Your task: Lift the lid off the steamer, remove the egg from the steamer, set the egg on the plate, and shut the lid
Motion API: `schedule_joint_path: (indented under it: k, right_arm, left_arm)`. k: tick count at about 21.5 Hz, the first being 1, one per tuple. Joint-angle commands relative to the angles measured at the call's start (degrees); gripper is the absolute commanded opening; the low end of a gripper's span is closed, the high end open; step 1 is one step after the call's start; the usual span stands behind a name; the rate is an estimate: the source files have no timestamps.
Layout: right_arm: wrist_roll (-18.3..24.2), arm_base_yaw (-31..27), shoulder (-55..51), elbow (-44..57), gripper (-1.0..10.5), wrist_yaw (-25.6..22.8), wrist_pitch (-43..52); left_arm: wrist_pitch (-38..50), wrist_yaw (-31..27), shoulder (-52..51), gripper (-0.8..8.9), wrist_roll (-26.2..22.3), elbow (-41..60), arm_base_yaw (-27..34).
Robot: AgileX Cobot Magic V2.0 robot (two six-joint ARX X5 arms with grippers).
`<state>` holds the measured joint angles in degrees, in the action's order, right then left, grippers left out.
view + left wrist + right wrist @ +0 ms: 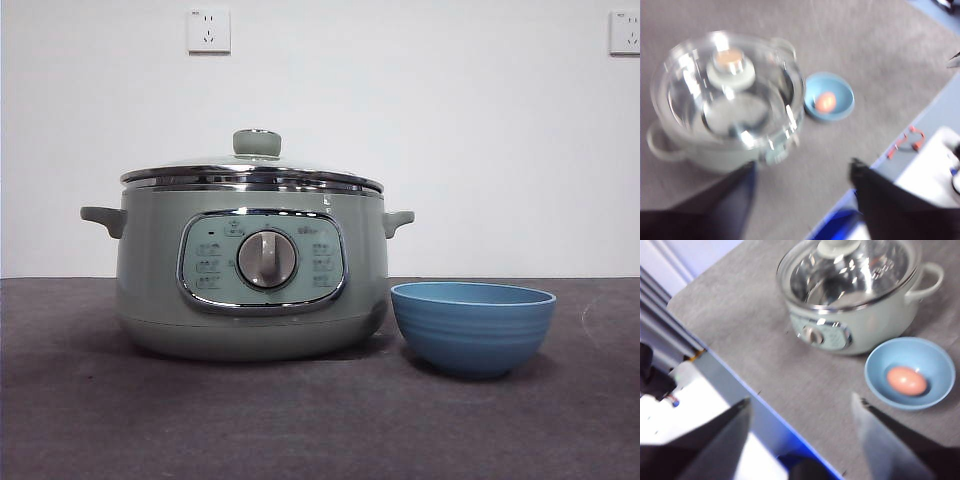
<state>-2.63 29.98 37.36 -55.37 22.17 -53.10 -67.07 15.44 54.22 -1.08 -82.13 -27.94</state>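
Observation:
The sage-green steamer (pixel 250 285) stands on the table with its glass lid (pixel 252 172) closed on it, green knob (pixel 257 143) on top. The blue plate (pixel 472 326), a small bowl, sits just right of it. The egg (pixel 906 380) lies inside the bowl; it also shows in the left wrist view (pixel 825 101). My left gripper (pixel 802 172) is open and empty, high above the table near the steamer (pixel 725 125). My right gripper (pixel 802 407) is open and empty, high above the table's front edge, away from the bowl (pixel 910 372).
Two wall sockets (pixel 208 31) sit on the white wall behind. The grey mat ends at a blue table edge (pixel 755 405). Red and white items (pixel 910 137) lie off the mat's side.

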Motion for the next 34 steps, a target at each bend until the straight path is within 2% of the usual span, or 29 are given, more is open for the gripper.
schedule_joint_path:
  k: [1, 18, 20, 21, 23, 24, 26, 27, 29, 31, 34]
  right_arm:
    - [-0.35, 0.11, 0.09, 0.44, -0.3, 0.44, -0.87]
    - [-0.35, 0.09, 0.07, 0.44, 0.0, 0.02, -1.84]
    - [-0.35, 0.09, 0.07, 0.44, 0.0, 0.02, -1.84]
    - [-0.35, 0.09, 0.07, 0.44, 0.0, 0.02, -1.84]
    - [-0.35, 0.09, 0.07, 0.44, 0.0, 0.02, -1.86]
    - [-0.35, 0.09, 0.07, 0.44, 0.0, 0.02, -1.86]
    - [-0.35, 0.09, 0.07, 0.44, 0.0, 0.0, -1.86]
    - [-0.35, 0.09, 0.07, 0.44, 0.0, 0.0, -1.86]
    - [-0.35, 0.09, 0.07, 0.44, 0.0, 0.0, -1.86]
    - [-0.35, 0.09, 0.07, 0.44, 0.0, 0.02, -1.86]
    - [-0.35, 0.09, 0.07, 0.44, 0.0, 0.0, -1.86]
  left_arm:
    - [-2.14, 0.04, -0.02, -0.17, 1.09, 0.31, -0.2]
    - [-1.95, -0.46, 0.02, -0.03, 1.09, 0.31, -0.2]
    - [-0.66, -1.9, 0.02, -0.03, -0.33, 0.31, -0.2]
    - [1.79, -3.8, 0.02, -0.03, -1.14, 0.33, -0.15]
    - [11.65, -7.63, -0.22, -0.03, -6.97, 0.33, 2.29]
    - [17.31, -6.95, -0.87, -0.03, -10.78, 0.52, 5.01]
    - [27.96, -0.72, -3.32, -0.03, -13.79, 2.99, 11.69]
    - [33.4, 3.15, -5.6, -0.03, -14.23, 5.81, 15.23]
    - [43.1, 5.68, -11.3, -0.03, -14.16, 13.64, 21.11]
    - [51.58, 5.51, -18.03, -0.03, -14.16, 24.11, 25.11]
    - [56.85, 3.5, -24.85, -0.03, -14.16, 35.36, 27.52]
